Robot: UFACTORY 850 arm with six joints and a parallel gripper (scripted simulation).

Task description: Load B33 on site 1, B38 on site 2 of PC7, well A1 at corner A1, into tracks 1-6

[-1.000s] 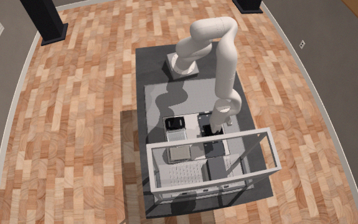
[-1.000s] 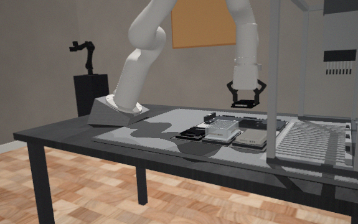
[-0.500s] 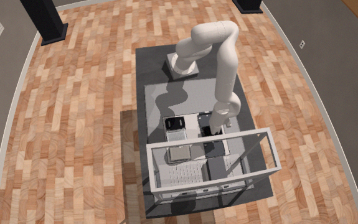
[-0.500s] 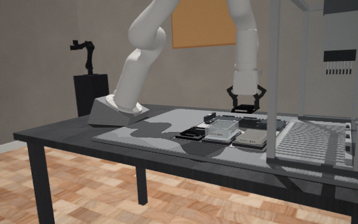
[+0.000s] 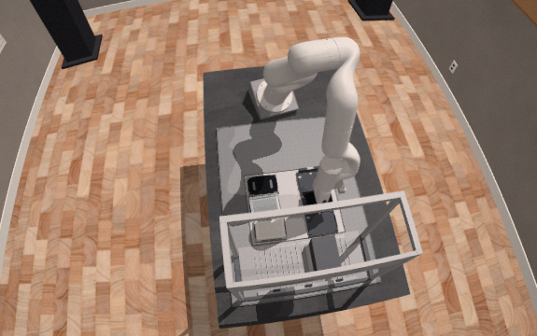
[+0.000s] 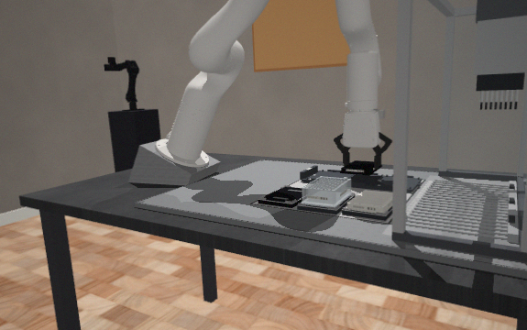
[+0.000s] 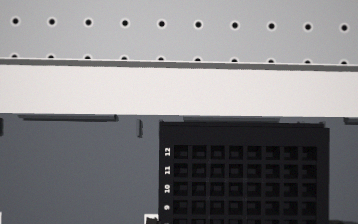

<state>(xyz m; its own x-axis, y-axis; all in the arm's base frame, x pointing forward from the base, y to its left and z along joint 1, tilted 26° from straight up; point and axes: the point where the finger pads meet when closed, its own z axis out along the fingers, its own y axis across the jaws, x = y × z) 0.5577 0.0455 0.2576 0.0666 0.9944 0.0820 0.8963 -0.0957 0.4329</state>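
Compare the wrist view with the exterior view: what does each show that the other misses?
Only the wrist view shows the white column numbers 9 to 12 along the edge of the black 96-well plate, and its square wells over the grey carrier deck.

Only the exterior view shows the black gripper with its fingers closed on that plate just above the carrier, the clear deep-well block and beige 384-well plate in their nests, and the grey frame of the instrument.

Both show the held black plate, low over the carrier.
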